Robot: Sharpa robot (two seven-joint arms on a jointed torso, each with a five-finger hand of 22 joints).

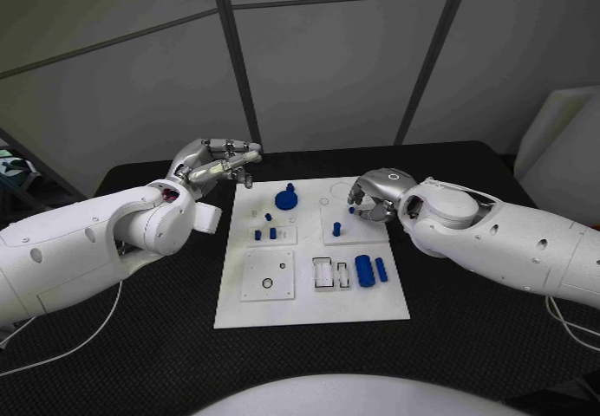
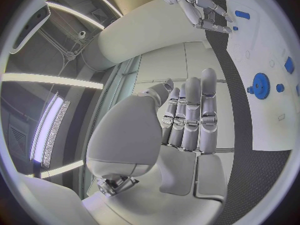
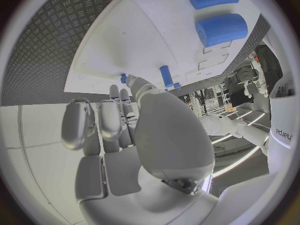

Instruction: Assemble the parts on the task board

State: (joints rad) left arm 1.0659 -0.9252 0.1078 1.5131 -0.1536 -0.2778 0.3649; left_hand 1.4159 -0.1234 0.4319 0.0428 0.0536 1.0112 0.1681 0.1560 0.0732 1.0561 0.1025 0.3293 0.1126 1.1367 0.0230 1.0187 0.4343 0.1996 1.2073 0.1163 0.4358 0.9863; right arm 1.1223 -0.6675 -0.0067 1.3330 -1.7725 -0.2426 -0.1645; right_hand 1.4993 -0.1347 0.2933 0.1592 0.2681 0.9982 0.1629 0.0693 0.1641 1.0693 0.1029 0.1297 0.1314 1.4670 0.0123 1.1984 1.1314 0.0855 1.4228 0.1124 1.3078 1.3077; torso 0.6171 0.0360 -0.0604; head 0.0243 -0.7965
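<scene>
The left hand [image 1: 223, 162] holds nothing; its fingers [image 2: 190, 115] lie straight and close together, released, above the black table [image 1: 150, 303] just beyond the far left corner of the task board [image 1: 313, 308]. The right hand [image 1: 379, 192] has its fingers [image 3: 100, 122] curled downward over the board's far right part, near an upright blue peg [image 1: 336, 229]; whether they touch or pinch anything, I cannot tell. On the board a blue gear [image 1: 286, 200] stands at the far middle, small blue pegs [image 1: 265, 232] sit left of centre, and a thick blue cylinder [image 1: 364, 269] and a thin blue rod [image 1: 381, 269] lie side by side toward the near right.
</scene>
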